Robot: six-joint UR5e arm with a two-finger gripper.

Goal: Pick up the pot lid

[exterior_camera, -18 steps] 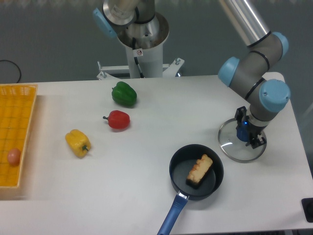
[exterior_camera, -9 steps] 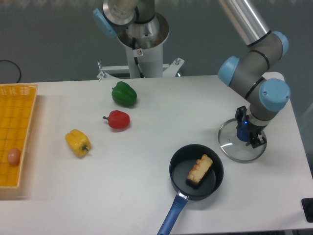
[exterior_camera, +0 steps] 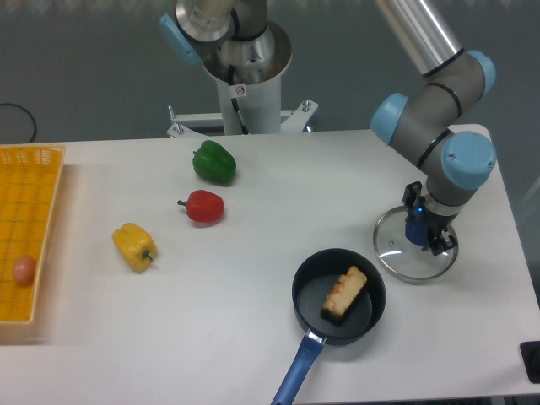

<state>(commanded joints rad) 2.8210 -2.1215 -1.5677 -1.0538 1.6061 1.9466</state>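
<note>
Pot lid point(exterior_camera: 403, 263), one; one hand point(exterior_camera: 428, 221) gripping its knob point(exterior_camera: 415, 233); three peppers point(exterior_camera: 205, 207).

There are three peppers point(exterior_camera: 215, 163), one pan point(exterior_camera: 311, 292), one lid point(exterior_camera: 408, 262) and one crate point(exterior_camera: 38, 156).

Pan point(exterior_camera: 314, 283) on table point(exterior_camera: 211, 337), one item point(exterior_camera: 344, 294) in it. Lid point(exterior_camera: 401, 259) behind-right of pan. Three peppers point(exterior_camera: 202, 207) behind-left of pan. Crate point(exterior_camera: 25, 190) far left of pan, another item point(exterior_camera: 24, 270) inside.
</note>
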